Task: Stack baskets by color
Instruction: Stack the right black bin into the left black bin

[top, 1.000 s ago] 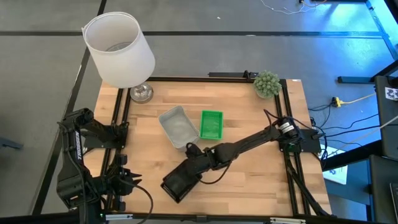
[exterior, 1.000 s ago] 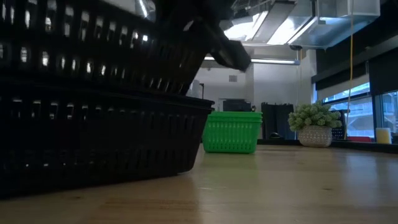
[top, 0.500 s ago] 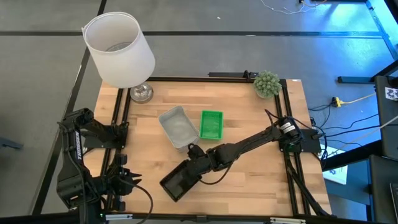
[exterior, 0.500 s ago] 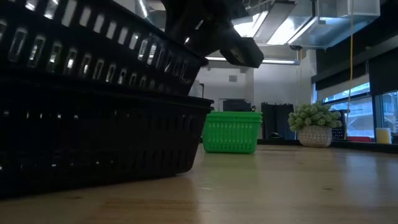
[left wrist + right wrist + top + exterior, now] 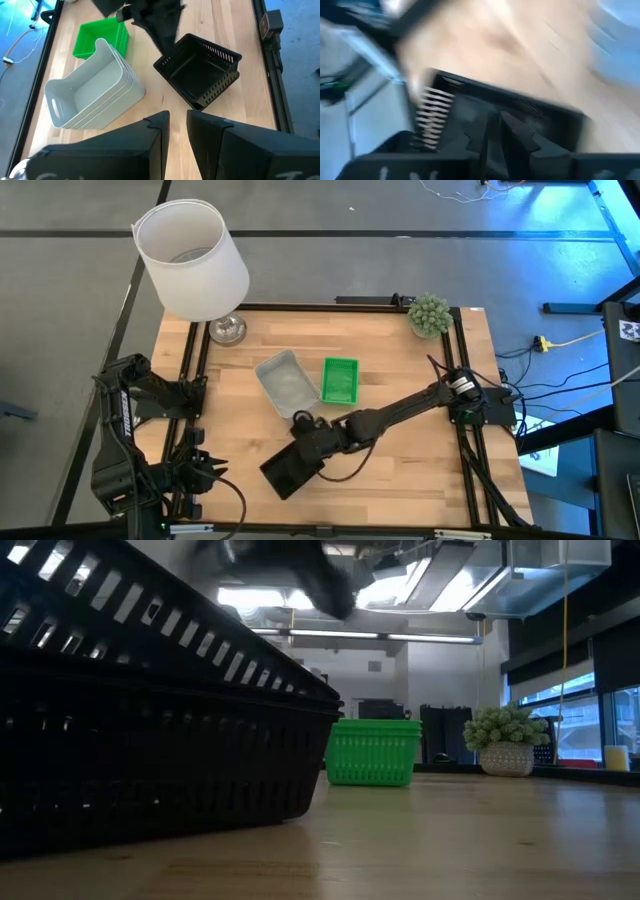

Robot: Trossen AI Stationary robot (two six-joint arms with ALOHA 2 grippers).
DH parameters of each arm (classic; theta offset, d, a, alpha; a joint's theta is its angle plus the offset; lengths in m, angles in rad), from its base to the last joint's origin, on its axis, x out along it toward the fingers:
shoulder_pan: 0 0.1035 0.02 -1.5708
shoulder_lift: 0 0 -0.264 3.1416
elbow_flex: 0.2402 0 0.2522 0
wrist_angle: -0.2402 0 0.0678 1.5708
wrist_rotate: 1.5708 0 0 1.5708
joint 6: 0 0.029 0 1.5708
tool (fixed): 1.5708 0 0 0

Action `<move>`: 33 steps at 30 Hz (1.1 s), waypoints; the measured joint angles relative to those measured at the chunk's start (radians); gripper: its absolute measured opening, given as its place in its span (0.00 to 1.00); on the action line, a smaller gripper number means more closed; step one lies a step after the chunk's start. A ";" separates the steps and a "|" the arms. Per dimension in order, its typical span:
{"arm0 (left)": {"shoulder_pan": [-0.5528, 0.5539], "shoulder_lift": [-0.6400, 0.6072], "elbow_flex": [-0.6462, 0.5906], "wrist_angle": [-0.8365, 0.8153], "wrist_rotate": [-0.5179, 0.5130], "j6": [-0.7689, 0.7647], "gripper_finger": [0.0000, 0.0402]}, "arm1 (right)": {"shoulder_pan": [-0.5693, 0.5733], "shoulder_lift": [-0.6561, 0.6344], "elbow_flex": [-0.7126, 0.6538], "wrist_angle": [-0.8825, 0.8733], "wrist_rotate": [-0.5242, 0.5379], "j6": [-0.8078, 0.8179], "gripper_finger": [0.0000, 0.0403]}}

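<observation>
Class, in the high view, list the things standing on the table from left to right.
Lamp → grey baskets → green baskets → plant. The black baskets overlap the grey ones' span, so they are left out.

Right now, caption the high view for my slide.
Right gripper at the black basket stack, grey and green stacks behind.

Black mesh baskets [image 5: 290,470] low and centre in the high view, nested, the top one tilted in the one beneath. Grey-white translucent baskets [image 5: 283,383] nested mid-frame, angled. Bright green baskets [image 5: 340,379] just right of those, upright, long side running up the frame.
</observation>
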 joint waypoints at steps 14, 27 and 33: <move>0.000 0.000 0.000 0.000 0.000 -0.001 0.14 | 0.044 0.101 -0.003 0.520 -0.133 -0.344 0.12; 0.001 0.000 0.000 0.000 0.000 -0.031 0.14 | 0.044 0.142 -0.004 0.508 -0.238 -0.348 0.12; 0.001 0.000 0.000 0.000 0.000 -0.035 0.14 | 0.044 0.156 -0.003 0.483 -0.301 -0.348 0.12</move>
